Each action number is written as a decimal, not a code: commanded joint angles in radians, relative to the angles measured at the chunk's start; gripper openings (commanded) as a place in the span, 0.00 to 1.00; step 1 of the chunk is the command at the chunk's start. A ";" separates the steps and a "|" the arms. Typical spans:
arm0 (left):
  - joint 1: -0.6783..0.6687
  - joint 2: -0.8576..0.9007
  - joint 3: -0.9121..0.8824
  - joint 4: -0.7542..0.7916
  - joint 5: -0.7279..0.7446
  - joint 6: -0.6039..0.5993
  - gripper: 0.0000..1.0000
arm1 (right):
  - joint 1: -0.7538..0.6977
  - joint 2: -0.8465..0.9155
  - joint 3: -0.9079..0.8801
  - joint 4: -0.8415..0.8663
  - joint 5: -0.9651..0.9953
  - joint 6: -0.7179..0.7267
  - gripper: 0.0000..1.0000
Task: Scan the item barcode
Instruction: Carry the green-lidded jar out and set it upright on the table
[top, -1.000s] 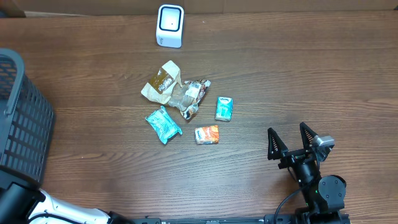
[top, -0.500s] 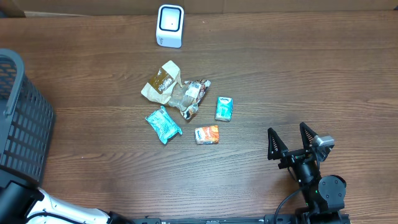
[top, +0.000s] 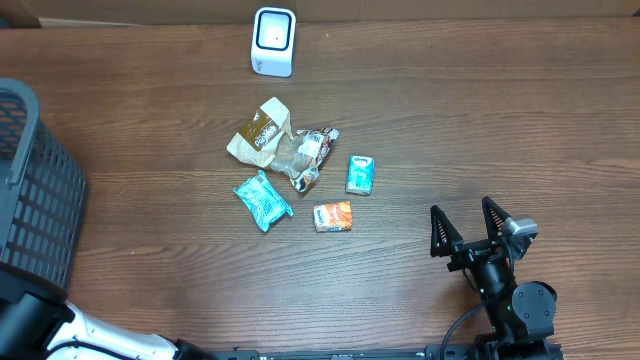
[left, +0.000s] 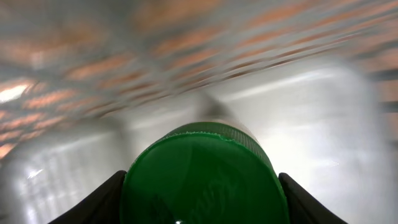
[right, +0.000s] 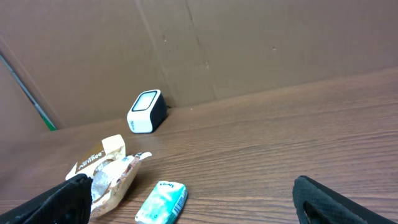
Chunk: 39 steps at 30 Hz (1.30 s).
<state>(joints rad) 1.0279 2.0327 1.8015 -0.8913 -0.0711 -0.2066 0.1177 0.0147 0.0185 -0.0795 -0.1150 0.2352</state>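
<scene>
Between the fingers (left: 102, 204) of the left gripper (left: 202, 186) sits a green lid (left: 200, 155), round, glossy and finely ridged at its rim; it fills the whole gap, so we read the jaws as closed on it, one finger against each flank. Behind it everything is blurred grey and orange, and we cannot tell what it is; the overhead view does not show this gripper, so we cannot place the lid over the table either.

We judge the lid to be hard, smooth plastic, stiff enough to take a firm squeeze but slippery, and, being round, apt to turn in the grip; whatever hangs below it is hidden, so we cannot judge the weight. A hold across the ridged rim, as now, seems the safest; where the barcode lies we cannot see.

Far across the table stands the white barcode scanner (top: 273, 40) at the back edge; the right gripper (top: 461, 207) rests with jaws spread wide and holds nothing. Near the centre lie a teal tissue pack (top: 360, 173), an orange packet (top: 333, 216), a teal pouch (top: 263, 200) and crumpled wrappers (top: 280, 140); a dark mesh basket (top: 30, 190) stands at the left.
</scene>
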 joint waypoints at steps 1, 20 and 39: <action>-0.043 -0.192 0.146 0.013 0.243 -0.031 0.48 | -0.006 -0.010 -0.010 0.005 0.009 0.000 1.00; -0.521 -0.587 0.299 -0.184 0.417 -0.058 0.49 | -0.006 -0.010 -0.010 0.005 0.009 0.000 1.00; -0.955 -0.204 0.295 -0.715 0.131 0.073 0.51 | -0.006 -0.010 -0.010 0.005 0.009 -0.001 1.00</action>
<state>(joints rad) 0.1143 1.7607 2.0872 -1.5791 0.1577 -0.1631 0.1173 0.0147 0.0185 -0.0788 -0.1150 0.2348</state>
